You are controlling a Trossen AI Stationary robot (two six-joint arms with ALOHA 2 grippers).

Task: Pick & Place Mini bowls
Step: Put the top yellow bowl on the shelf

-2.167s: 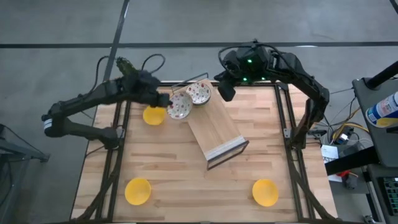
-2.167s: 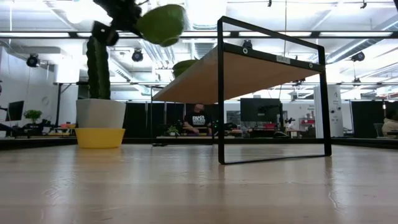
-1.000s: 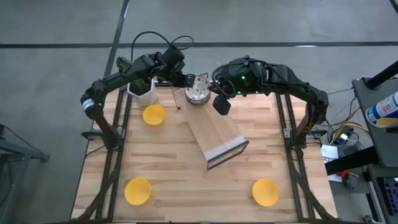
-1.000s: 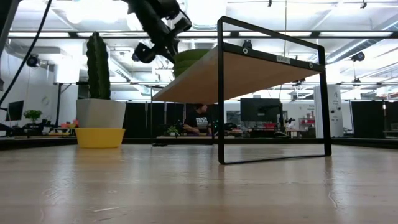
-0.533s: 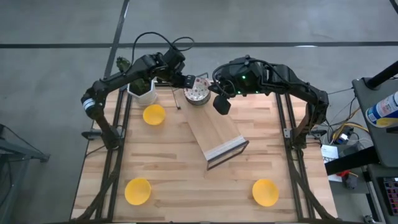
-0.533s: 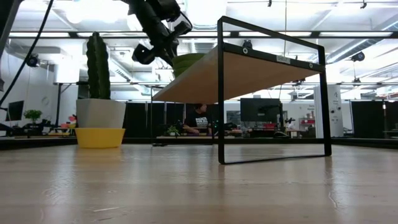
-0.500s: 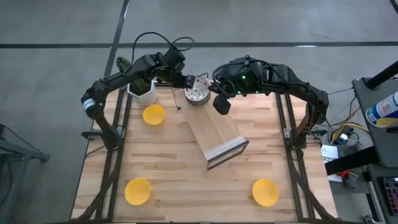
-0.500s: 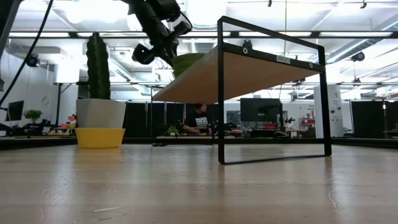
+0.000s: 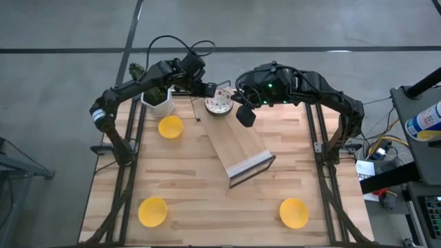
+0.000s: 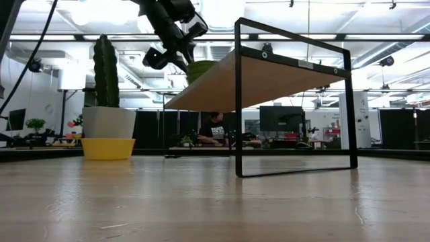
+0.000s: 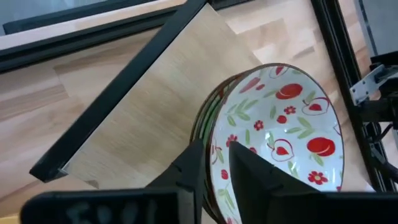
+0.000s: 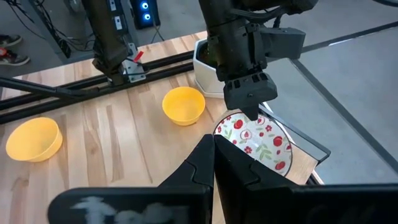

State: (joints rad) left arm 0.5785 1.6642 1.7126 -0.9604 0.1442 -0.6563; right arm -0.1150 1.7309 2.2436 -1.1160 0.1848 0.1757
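Observation:
My left gripper (image 9: 209, 91) is at the far end of the wooden shelf (image 9: 238, 146), opening on the top patterned mini bowl (image 9: 219, 103), white inside with red fruit and green leaves. That bowl (image 11: 273, 130) sits nested on other patterned bowls with green outer walls (image 11: 208, 115), which stand on the shelf board. My right gripper (image 9: 244, 116) hovers shut just right of the stack, touching nothing. Three yellow mini bowls rest on the table: one (image 9: 170, 127) near the cactus pot, one (image 9: 153, 211) near left, one (image 9: 294, 212) near right. My left gripper is letting go of the rim (image 11: 219, 144) of the top patterned bowl, one finger (image 11: 249, 171) inside the bowl and one (image 11: 191, 167) outside. It comes slanting down from the table's left. The bowl rests in the stack on the shelf, slightly tipped toward the gripper.
The white cactus pot (image 9: 158, 100) stands at the far left, just behind my left arm. The shelf has a black metal frame (image 10: 295, 107) and lies slantwise across the table's middle. In the right wrist view the left gripper (image 12: 249, 93) stands right over the bowl.
Within the last second both arms have kept nearly still, and the bowl has stayed on the stack. Before that, my left gripper carried the patterned bowl from beside the far yellow bowl down and toward the far edge, onto the bowl at the shelf's far end.

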